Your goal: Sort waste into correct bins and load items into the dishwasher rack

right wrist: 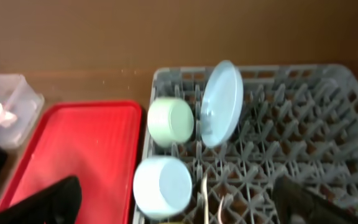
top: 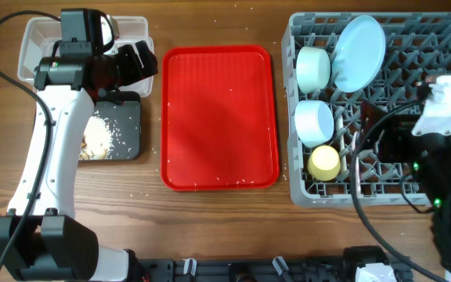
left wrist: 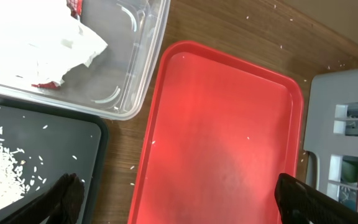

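The grey dishwasher rack [top: 413, 149] at the right holds the pale blue plate [top: 360, 43] on edge, the pale green bowl [top: 313, 67], the pale blue bowl [top: 314, 121], the yellow cup [top: 325, 163] and white cutlery [top: 349, 143]. The clear tub [top: 131, 31] holds the white napkin [left wrist: 30, 43] and the red wrapper [left wrist: 73, 5]. The black tray [top: 128, 125] holds rice crumbs and brownish scraps [top: 96, 139]. My left gripper [left wrist: 176, 200] is open and empty, over the tub's right end and the red tray's edge. My right gripper [right wrist: 179, 202] is open and empty above the rack.
The flat red serving tray [top: 219, 117] lies in the middle, bare but for a few crumbs. Rice crumbs are scattered on the wooden table [top: 155, 200] near the trays. The right arm's body [top: 445, 133] overhangs the rack's right side.
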`<state>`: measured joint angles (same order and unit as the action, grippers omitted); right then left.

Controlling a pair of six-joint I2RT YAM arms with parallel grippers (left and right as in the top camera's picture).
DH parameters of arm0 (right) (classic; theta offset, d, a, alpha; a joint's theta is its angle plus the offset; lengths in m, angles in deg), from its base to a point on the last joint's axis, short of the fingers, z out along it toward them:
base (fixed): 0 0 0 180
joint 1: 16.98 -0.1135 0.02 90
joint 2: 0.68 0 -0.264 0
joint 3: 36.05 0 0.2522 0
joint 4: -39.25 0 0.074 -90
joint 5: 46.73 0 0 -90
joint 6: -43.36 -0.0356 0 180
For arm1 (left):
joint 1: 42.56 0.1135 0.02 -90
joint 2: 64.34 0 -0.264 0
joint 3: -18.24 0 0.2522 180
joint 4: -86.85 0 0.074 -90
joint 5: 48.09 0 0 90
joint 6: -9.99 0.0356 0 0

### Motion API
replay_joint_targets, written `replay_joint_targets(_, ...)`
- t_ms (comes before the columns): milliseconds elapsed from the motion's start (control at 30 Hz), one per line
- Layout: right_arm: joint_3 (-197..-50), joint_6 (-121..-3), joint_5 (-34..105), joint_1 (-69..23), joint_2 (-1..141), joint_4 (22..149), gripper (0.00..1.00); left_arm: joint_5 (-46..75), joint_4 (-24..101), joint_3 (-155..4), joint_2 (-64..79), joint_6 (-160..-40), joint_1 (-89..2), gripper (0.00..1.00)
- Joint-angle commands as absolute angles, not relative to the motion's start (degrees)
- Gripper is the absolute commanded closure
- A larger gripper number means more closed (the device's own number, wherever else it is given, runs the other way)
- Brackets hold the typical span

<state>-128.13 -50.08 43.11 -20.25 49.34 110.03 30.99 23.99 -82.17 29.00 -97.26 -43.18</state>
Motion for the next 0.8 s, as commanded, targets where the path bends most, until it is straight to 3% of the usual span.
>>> replay_joint_targets(0, -110.1, -51.2, 39.5, -20.3, 39.9, 97.3, 0.00, 31.3, 24.1, -82.9, 28.4, -97.0, -42.9, 0.00)
replay_joint_targets(333, -60.6, -51.3, 38.2, -20.3, 8.4, 59.6, 0.00, 31.3, 24.2, -82.9, 28.4, -97.0, -42.9, 0.00)
replay_joint_targets(767, -50.1, -51.5, 38.0, -20.3, -0.5, 52.6, 0.00, 31.3, 24.1, -82.9, 28.4, -97.0, -42.9, 0.00)
